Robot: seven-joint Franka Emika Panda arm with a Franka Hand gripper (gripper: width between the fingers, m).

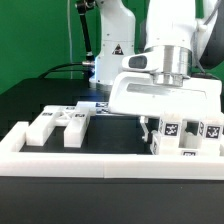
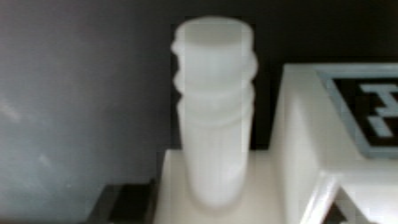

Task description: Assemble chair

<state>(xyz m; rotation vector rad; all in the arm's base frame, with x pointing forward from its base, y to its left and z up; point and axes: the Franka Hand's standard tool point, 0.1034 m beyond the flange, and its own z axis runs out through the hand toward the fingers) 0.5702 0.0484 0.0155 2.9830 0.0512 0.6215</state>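
My gripper (image 1: pixel 160 128) hangs low at the exterior view's right, its wide white hand just above a cluster of tagged white chair blocks (image 1: pixel 190 135). In the wrist view a blurred white ribbed post (image 2: pixel 215 100) runs straight down the middle into my gripper (image 2: pixel 217 208), which looks shut on the white block at its foot. The fingers themselves barely show. A white chair block with a black-and-white tag (image 2: pixel 347 110) stands right beside the post. More white chair pieces (image 1: pixel 60 124) lie at the exterior view's left.
A long white border rail (image 1: pixel 90 152) runs along the front of the black table. The marker board (image 1: pixel 100 106) lies behind the pieces near the arm's base. A green wall stands at the back.
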